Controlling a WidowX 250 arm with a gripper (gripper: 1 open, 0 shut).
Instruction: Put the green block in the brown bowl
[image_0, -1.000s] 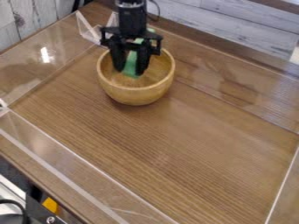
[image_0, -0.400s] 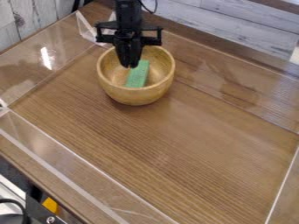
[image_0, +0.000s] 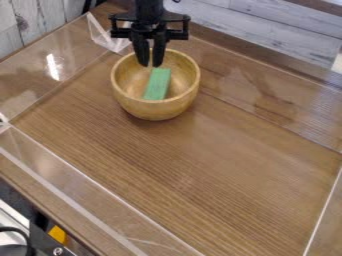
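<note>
The green block (image_0: 159, 84) lies inside the brown bowl (image_0: 134, 103), slanted against the bowl's inner wall. The bowl stands on the wooden table at the back left. My black gripper (image_0: 151, 58) hangs straight above the bowl's far rim, just over the block's upper end. Its fingers (image_0: 144, 45) are slightly parted and hold nothing. The block is free of them.
Clear plastic walls (image_0: 54, 60) ring the wooden tabletop (image_0: 201, 170). A white plank wall runs along the back right. A dark edge with a yellow label sits at the bottom left corner.
The gripper has let go of the green block and risen out of the bowl. The block now rests in the bowl.
</note>
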